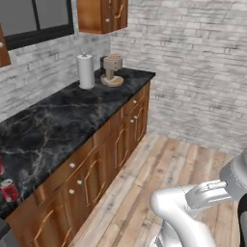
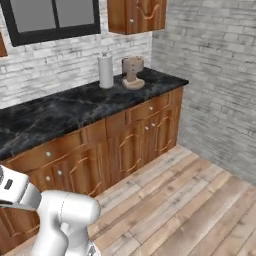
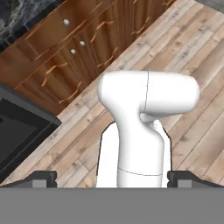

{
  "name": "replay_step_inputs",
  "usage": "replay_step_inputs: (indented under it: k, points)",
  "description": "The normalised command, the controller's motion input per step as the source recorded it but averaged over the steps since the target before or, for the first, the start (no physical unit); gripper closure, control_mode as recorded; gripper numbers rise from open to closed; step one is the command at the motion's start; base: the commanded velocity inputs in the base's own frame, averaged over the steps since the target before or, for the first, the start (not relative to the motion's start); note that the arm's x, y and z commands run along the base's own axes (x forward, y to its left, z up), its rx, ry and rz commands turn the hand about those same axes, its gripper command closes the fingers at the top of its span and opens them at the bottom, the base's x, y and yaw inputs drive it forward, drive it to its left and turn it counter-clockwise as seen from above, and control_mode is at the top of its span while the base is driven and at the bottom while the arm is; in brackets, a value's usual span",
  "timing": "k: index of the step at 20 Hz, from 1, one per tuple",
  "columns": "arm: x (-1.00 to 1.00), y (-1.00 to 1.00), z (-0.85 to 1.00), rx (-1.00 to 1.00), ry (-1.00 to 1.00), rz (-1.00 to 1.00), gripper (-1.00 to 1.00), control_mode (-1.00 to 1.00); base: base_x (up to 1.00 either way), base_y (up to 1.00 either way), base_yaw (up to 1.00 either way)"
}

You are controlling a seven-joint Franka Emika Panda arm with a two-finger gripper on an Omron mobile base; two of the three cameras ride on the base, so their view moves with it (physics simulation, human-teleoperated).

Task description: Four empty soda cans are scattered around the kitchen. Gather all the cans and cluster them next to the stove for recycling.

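We count two cans (image 1: 8,189), one paper towel roll (image 1: 86,71), one coffee machine (image 1: 113,70) and one window (image 2: 55,17).

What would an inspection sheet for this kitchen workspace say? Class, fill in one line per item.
Surface: black marble counter over brown wooden cabinets.
Job's things: two red soda cans at the counter's near left end.
Clutter: paper towel roll and coffee machine at the far end.
Grippers: gripper open, fingers wide apart, holding nothing.
Cables: nothing seen.
Surroundings: white brick walls, wood floor, dark window.
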Motion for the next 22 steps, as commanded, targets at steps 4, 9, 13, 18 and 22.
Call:
replay_step_inputs:
  k: [4,9,13,18,22]
  points:
    - [0.0,0.0,0.0,0.0,0.0,0.0,-1.0,1.0,-0.67,0.0,-0.55]
    - [0.0,0.0,0.0,0.0,0.0,0.0,-1.0,1.0,-0.61,0.0,-0.57]
    - [0.0,0.0,0.0,0.0,0.0,0.0,-1.0,1.0,-0.28,0.0,-0.6]
    - [0.0,0.0,0.0,0.0,0.0,0.0,-1.0,1.0,-0.34,0.01,-0.6]
    - [0.0,0.0,0.0,0.0,0.0,0.0,-1.0,1.0,-0.29,0.15,-0.61]
